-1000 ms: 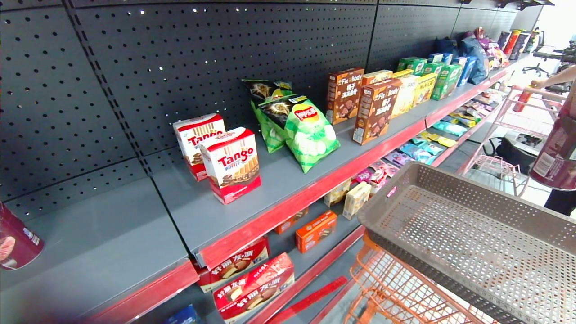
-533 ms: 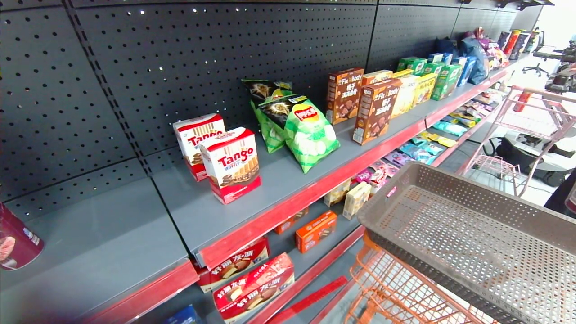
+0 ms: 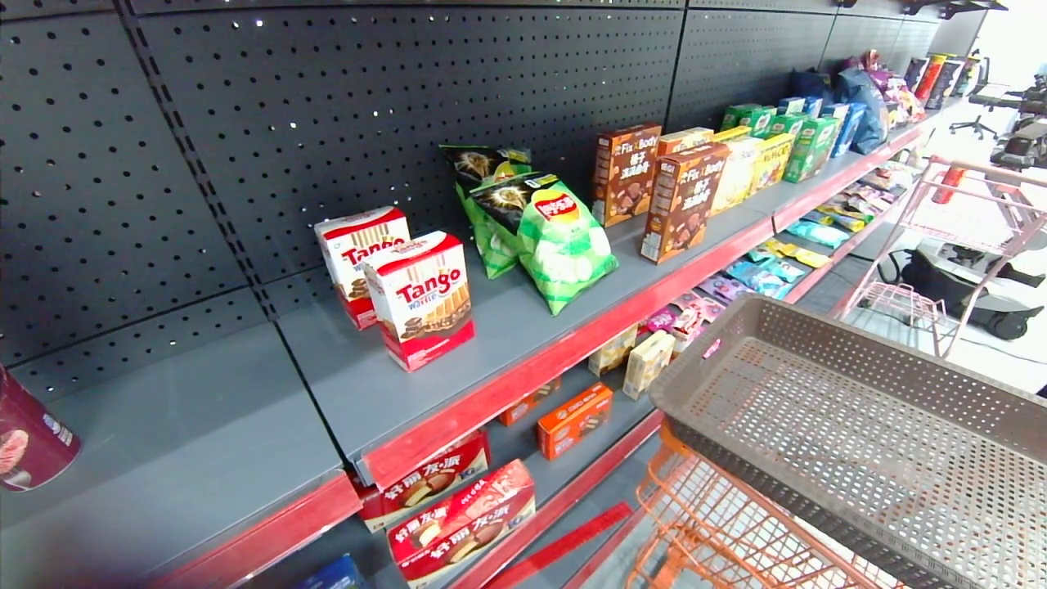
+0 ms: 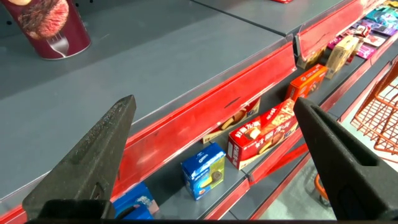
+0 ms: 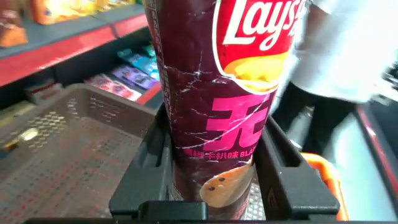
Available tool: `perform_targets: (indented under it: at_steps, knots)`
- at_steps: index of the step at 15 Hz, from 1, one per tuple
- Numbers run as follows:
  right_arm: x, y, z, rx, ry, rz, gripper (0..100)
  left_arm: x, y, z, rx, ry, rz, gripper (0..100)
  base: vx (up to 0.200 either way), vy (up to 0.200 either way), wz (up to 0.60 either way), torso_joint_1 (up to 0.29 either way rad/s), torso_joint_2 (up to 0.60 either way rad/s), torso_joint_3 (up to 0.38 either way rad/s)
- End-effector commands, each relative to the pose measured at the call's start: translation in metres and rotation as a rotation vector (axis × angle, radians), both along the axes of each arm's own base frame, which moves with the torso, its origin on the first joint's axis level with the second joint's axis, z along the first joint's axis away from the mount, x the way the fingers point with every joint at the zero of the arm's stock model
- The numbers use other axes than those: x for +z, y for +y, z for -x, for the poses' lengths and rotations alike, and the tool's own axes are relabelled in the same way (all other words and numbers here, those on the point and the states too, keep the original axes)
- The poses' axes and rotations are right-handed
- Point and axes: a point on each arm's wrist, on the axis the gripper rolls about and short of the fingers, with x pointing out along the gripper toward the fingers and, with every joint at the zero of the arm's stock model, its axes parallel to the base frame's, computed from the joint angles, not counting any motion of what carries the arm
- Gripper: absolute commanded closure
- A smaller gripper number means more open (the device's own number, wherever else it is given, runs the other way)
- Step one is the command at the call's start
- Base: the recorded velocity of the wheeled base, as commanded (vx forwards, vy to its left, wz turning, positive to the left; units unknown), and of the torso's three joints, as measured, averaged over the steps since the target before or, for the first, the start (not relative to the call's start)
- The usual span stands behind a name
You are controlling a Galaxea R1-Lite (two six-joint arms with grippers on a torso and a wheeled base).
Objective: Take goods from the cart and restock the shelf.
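Right gripper: is clamping the dark red chip can upright, jaws tight on its lower body, near the cart's grey basket.
Left gripper: is hanging wide open and empty over the shelf front edge.
Second can: is standing at the shelf's far left.

Left gripper is matte black, wedge-shaped; right gripper black, blocky

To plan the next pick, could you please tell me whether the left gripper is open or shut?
Open: the left gripper has its fingers wide apart, nothing between them, above the shelf.
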Motion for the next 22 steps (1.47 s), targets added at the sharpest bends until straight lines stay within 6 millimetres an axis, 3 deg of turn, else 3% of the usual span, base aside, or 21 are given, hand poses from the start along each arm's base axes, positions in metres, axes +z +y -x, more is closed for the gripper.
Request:
perform_targets:
  at_steps: [1,11,17,22]
  knots:
    - [0.0003,0.0003,0.0087,0.019,-0.021,0.002,100,0.0001,0.0000,0.0001,0.001,-0.001,0.002,0,0.000,0.000,0.00,0.000,0.00,0.000]
    - [-0.0007,0.0006,0.0128,0.032,-0.033,-0.007,100,-0.0002,0.0004,-0.0001,0.017,-0.001,0.015,0,0.000,0.000,0.00,0.000,0.00,0.000]
    - [-0.0023,0.0008,0.0117,0.034,-0.022,-0.004,100,-0.0002,0.0004,-0.0001,0.015,-0.001,0.015,0,-0.200,0.000,0.00,0.002,0.00,0.001]
    - [-0.0025,0.0023,0.0125,0.068,-0.024,0.001,100,-0.0003,0.0004,-0.0001,0.014,0.001,0.015,0,0.000,0.000,0.00,0.000,0.00,0.000]
